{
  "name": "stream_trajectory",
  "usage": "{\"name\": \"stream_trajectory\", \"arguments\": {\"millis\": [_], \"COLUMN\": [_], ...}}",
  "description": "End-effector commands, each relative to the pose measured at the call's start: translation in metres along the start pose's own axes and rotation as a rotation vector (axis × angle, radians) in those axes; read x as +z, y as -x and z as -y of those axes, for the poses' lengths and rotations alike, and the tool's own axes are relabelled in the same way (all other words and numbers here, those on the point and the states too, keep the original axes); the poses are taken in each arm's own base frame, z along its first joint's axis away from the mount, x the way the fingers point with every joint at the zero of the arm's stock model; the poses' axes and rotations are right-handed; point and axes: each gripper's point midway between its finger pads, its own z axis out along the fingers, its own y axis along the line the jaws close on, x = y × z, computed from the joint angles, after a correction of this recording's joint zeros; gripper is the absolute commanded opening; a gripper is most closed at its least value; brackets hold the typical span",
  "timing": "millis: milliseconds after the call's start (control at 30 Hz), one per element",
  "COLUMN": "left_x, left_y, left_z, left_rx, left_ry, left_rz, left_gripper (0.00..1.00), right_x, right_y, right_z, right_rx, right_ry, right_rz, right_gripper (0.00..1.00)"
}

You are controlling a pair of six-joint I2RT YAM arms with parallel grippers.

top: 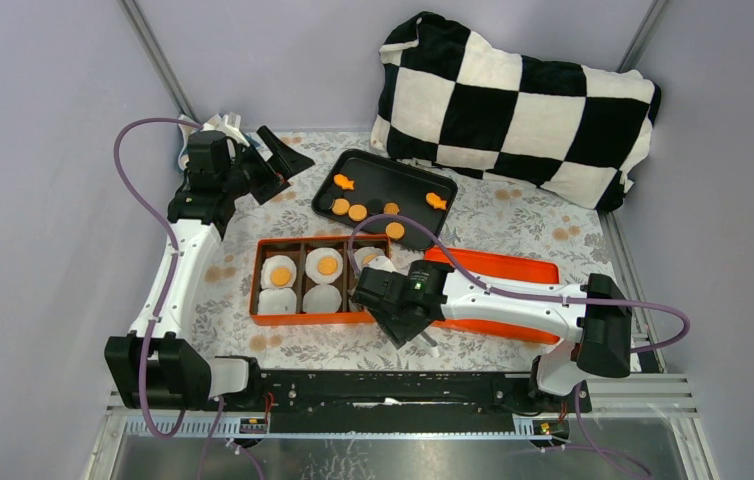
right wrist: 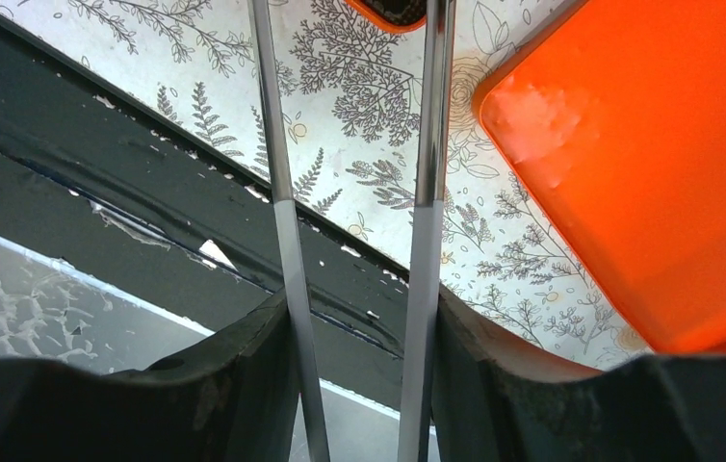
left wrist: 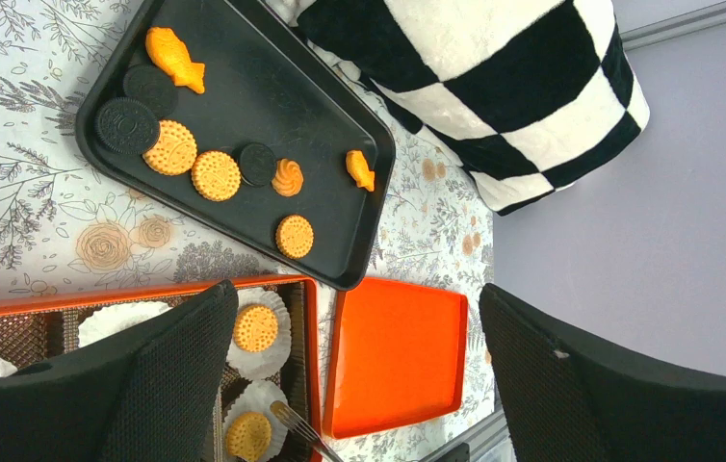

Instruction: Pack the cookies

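Several orange cookies (top: pixel 356 212) lie on a black tray (top: pixel 393 165), round ones (left wrist: pixel 216 175) and two fish-shaped (left wrist: pixel 174 58). An orange compartment box (top: pixel 263 318) holds white paper cups, four with a round cookie (top: pixel 327 265); two of these show in the left wrist view (left wrist: pixel 256 327). My left gripper (top: pixel 278 170) is open and empty, raised at the back left (left wrist: pixel 359 294). My right gripper (top: pixel 408 320) is part open around metal tongs (right wrist: pixel 282 192) near the box's right end. The tongs' tip (left wrist: pixel 292 423) is above a cup with a cookie (left wrist: pixel 248 435).
An orange lid (top: pixel 513 270) lies right of the box, under the right arm. Dark sandwich cookies (left wrist: pixel 128 125) share the black tray. A checkered pillow (top: pixel 513 100) lies at the back right. The table's near rail (right wrist: pixel 147 192) is close to the right gripper.
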Motion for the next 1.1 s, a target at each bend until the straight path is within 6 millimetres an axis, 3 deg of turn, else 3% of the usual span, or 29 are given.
{"name": "stream_trajectory", "arguments": {"millis": [0,300,433,567,733,767,967,1067], "left_x": [-0.008,-0.01,-0.009,-0.004,0.0,0.001,0.008,0.011], "left_y": [0.007,0.009,0.01,0.008,0.008,0.007,0.007,0.006], "left_z": [0.011,0.019,0.019,0.015,0.009,0.008,0.0,-0.003], "left_rx": [0.047,0.053,0.05,0.042,0.042,0.042,0.039,0.034], "left_ry": [-0.028,-0.058,-0.062,-0.057,-0.041,-0.038,-0.016,-0.01], "left_rz": [0.022,0.025,0.027,0.014,0.013,0.012,0.002,-0.007], "left_gripper": [0.99,0.99,0.99,0.99,0.99,0.99,0.99,0.99], "right_x": [-0.019,-0.072,-0.078,-0.056,-0.012,0.001,0.04,0.057], "right_y": [0.022,0.069,0.092,0.12,0.163,0.171,0.206,0.209], "right_z": [-0.002,0.021,0.037,0.06,0.088,0.09,0.09,0.101], "right_rx": [0.026,0.066,0.082,0.109,0.12,0.101,0.059,0.076], "right_ry": [0.001,-0.082,-0.152,-0.191,-0.171,-0.177,-0.178,-0.207], "right_rz": [0.098,0.317,0.381,0.368,0.338,0.318,0.253,0.207], "right_gripper": [0.52,0.5,0.53,0.52,0.51,0.5,0.5,0.5]}}
